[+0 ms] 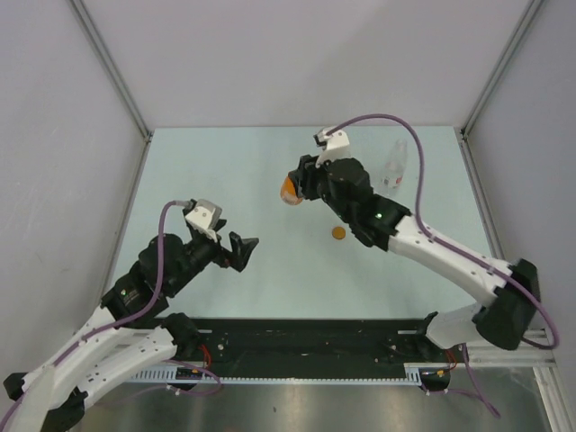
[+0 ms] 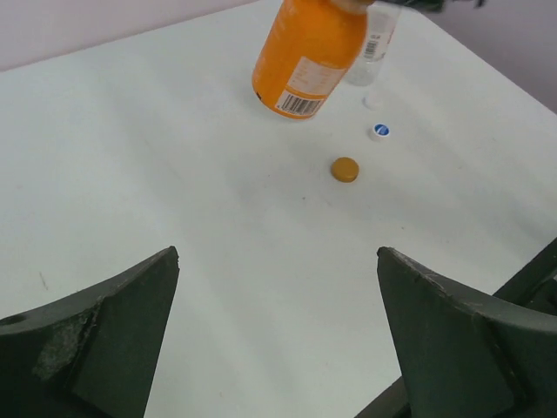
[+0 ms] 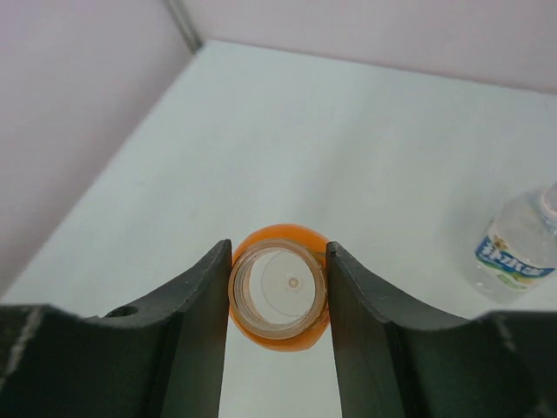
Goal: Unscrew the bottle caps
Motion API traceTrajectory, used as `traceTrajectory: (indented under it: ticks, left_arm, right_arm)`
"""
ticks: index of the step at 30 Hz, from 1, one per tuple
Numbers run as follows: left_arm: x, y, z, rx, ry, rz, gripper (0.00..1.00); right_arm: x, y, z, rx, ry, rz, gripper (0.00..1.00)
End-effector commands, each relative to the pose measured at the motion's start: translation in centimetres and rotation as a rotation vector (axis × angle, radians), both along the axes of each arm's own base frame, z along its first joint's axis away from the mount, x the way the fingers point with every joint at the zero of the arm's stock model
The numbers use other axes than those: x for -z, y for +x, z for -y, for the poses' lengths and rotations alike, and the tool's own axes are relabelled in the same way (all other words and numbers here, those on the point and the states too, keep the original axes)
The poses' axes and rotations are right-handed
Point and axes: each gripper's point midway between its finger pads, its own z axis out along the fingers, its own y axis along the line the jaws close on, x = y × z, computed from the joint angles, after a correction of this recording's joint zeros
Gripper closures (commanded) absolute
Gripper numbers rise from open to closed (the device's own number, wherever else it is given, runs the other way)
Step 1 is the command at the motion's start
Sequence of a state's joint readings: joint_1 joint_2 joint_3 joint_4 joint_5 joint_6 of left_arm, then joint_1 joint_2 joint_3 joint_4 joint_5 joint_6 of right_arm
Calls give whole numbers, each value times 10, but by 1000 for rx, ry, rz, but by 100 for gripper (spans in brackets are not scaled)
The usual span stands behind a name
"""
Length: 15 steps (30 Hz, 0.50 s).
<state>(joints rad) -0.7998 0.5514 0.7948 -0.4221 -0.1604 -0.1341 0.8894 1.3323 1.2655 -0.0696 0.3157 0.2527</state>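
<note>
two grippers are shown from above. the left gripper (image 1: 238,250) is held over the table (image 1: 225,171) with its jaws spread wide and nothing between them. the right gripper (image 1: 297,188) is closed on the orange bottle (image 1: 288,193), which appears to be held off the table near the middle. the orange cap (image 1: 338,232) lies loose on the table near the right gripper. a clear bottle (image 1: 394,169) stands upright further back on the right.

from the left wrist, both fingers (image 2: 113,340) are seen far apart and empty. the orange bottle is seen tilted, base toward the camera. the orange cap and a white cap with a blue mark (image 2: 379,131) lie apart from each other on the table.

from the right wrist, the neck of the orange bottle is seen clamped between the two fingers and its mouth is open, so this cap is judged done. the blue label of the clear bottle shows at the right. whether its cap is on cannot be told.

the step in hand is judged to be the setting down of the open bottle. the mouth should be kept upward. the base should be lowered flat onto a bare patch well apart from the loose caps. the grip should be released only once the base is borne by the table.
</note>
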Motion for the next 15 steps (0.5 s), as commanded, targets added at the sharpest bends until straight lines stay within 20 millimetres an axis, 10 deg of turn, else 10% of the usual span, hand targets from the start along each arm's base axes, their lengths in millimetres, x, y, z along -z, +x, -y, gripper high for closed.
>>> traceTrajectory:
  ticks: [1,15]
  left_arm:
    - [7,1,-29,-146,-69,1,0]
    - [26,-1,-38,-170,-53,14,1]
  right_arm:
    - [24,61,-2,165,-37,23,100]
    - [126,157,-26,253,-114,-82,100]
